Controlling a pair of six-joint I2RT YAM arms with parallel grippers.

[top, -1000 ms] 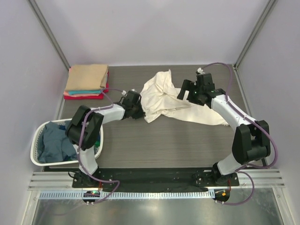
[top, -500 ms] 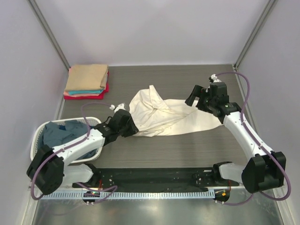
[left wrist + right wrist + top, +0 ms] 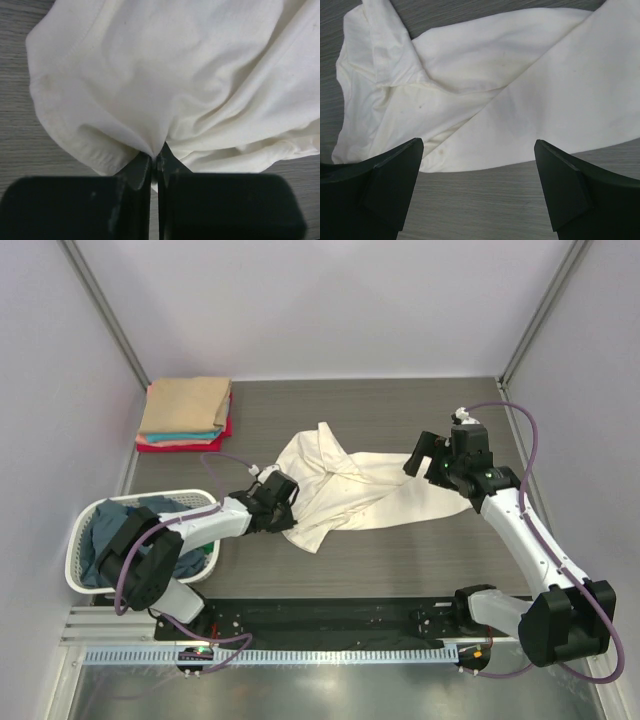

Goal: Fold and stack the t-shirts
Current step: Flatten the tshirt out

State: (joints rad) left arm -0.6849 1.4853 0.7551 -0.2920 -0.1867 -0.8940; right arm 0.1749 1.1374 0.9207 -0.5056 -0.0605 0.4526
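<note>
**Cream shirt lies crosswise, pinched at its left end**

The large, crumpled cream-white cloth t-shirt [image 3: 365,490] lies in the middle of the dark wood-grain tabletop [image 3: 400,560]; its long axis runs left to right across the arms' reach, the right end lying a little nearer than the middle; the left end is bunched and wider, with one flap pointing to the far side and another to the near side, while the right end narrows to a flat tongue; which end holds the neck cannot be told.

The left end effector [image 3: 155,161] is clenched on a gathered fold at the shirt's left edge, its fingers [image 3: 142,172] pressed together with cloth fanning out from them; the right end effector [image 3: 477,146] is fully released, jaws spread wide over the shirt's right half, gripping nothing.

At the far left corner sits a neat stack of folded shirts: tan folded t-shirt [image 3: 185,403] on top, teal one [image 3: 180,437] under it, red one [image 3: 178,447] lowest; near the left arm, a white slatted plastic laundry basket [image 3: 78,530] holds a dusty-blue t-shirt [image 3: 108,540].
</note>
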